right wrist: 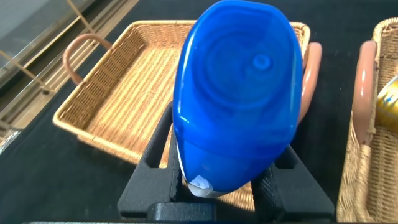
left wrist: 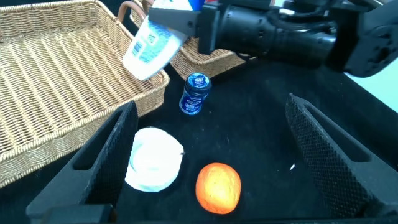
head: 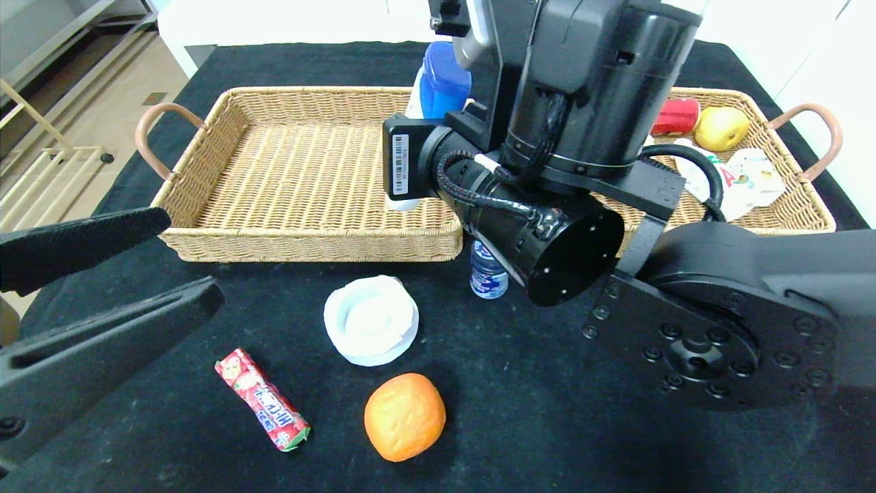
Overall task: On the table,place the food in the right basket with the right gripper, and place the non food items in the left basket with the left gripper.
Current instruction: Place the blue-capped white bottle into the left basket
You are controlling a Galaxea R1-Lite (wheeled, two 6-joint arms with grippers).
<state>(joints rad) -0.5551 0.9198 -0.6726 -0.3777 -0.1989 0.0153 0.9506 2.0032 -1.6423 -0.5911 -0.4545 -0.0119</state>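
Nearest the robot on the black table [head: 520, 424] lay an orange [head: 404, 416], round and dimpled, with a red candy roll [head: 262, 399] beside it on the robot's left. Just beyond them sat a white lidded cup [head: 371, 320], and farther on a small bottle with a blue cap and label [head: 488, 276] stood upright close to the front wall of the left basket [head: 205, 123].

The left gripper [left wrist: 211, 146] hovered well above the table at the near left, its jaws spread wide and holding nothing.

The right gripper [right wrist: 217, 180] was clamped on a white bottle with a broad blue flip cap [right wrist: 235, 99]. The bottle had pale sides and a blue printed label, and it hung tilted in the air over the right end of the left basket, above its near rim.

The left basket, a wicker tray with looped handles, had nothing resting on its floor as far as could be seen. The right basket [head: 794, 205], largely hidden behind the right arm, held a red can [head: 675, 115], a yellow apple [head: 722, 128] and a white crumpled packet [head: 749, 179].
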